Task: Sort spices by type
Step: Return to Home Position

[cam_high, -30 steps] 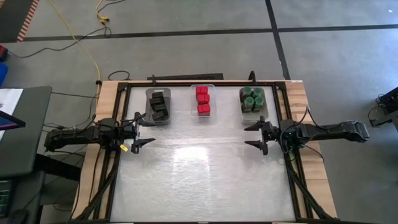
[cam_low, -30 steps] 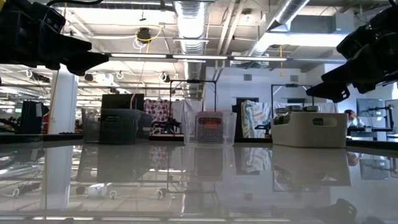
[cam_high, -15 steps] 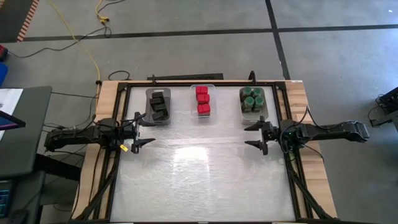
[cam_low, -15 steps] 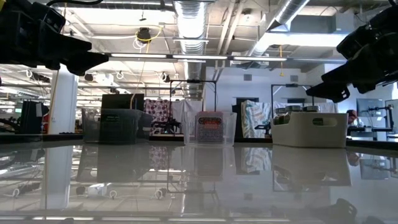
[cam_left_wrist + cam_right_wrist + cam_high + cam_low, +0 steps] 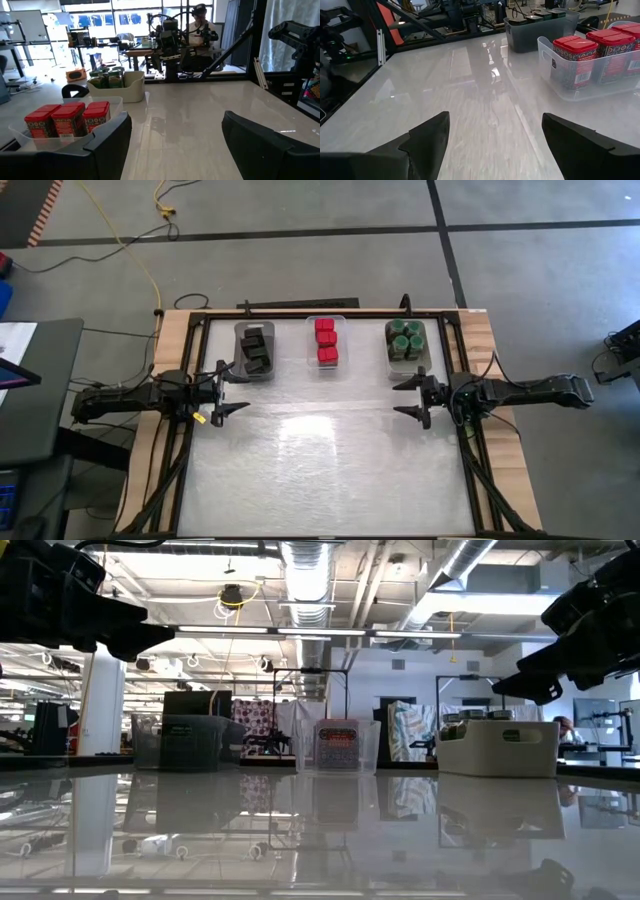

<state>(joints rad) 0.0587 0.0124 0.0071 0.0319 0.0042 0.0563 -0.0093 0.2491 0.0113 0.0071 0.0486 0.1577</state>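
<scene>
Nothing is seen moved since the earlier frame: with black boxes (image 5: 256, 350), red boxes (image 5: 326, 340) and green jars (image 5: 405, 338) binned separately at twelve o'clock, the left gripper (image 5: 244, 392) at nine and the right gripper (image 5: 399, 398) at three are held wide open and empty, so homing is judged done and no further move is needed.

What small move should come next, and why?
Probably just hold still at home: the black rectangular boxes occupy the dark grey bin, the red boxy tins the clear plastic bin, the round green-lidded jars the pale bin, and the left claw and right claw hang open, empty.
</scene>
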